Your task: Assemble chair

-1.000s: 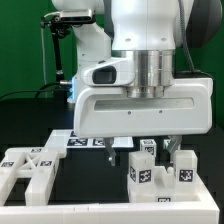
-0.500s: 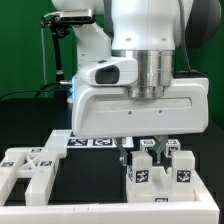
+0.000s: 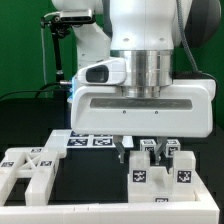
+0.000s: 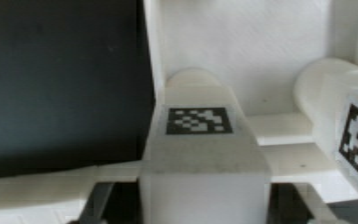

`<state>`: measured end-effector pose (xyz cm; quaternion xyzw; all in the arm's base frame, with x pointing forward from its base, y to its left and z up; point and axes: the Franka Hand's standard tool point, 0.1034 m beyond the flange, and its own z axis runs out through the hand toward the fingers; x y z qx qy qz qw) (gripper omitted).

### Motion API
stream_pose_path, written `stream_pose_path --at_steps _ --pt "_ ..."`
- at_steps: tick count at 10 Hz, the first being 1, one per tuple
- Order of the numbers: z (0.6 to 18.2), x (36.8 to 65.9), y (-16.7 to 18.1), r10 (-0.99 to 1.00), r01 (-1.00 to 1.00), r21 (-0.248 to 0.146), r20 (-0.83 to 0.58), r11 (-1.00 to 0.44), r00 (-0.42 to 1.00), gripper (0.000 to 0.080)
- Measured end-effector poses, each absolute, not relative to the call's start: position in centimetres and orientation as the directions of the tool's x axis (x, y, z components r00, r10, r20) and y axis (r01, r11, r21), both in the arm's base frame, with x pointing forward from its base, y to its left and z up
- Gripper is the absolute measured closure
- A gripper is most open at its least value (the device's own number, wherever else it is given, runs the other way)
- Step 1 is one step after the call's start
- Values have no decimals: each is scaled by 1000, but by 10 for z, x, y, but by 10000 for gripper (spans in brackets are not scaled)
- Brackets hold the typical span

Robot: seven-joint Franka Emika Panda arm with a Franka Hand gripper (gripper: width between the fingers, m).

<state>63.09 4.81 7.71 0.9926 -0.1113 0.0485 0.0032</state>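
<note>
The chair post (image 4: 197,120), white w/ a sq tag on its face, sits btwn the fingers (image 3: 125,153) of the gripper (image 3: 145,157). In the wrist view it fills the gap side to side, so the jaws read as clamped on it, one finger per flank. It's among the pcs at the ext view's right, just in front of two tagged blocks (image 3: 140,176). The grip is on the plain side faces, prob so the tag is left showing and the part can't twist. A rounded pc (image 4: 336,110) lies just beside it, close enough that a lift should go straight up to avoid a knock. The slotted blocks (image 3: 28,168) lie well apart at the ext view's left, w/ the marker board (image 3: 88,141) behind them. My read: this is a grip on a post already set in its base, later in the assembly, w/ a second tagged post beside it. The post hasn't been lifted.
</note>
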Motion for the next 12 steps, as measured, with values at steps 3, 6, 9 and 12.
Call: stream_pose_path --at_steps 3,6,9,12 --pt "77 628 39 -443 -444 -13 97 -896 891 511" --pt "77 626 36 -508 -510 -10 97 -860 856 433" --pt "87 628 36 -486 -486 -20 99 -873 868 197" --pt "102 615 44 -484 -483 -36 93 -875 870 152"
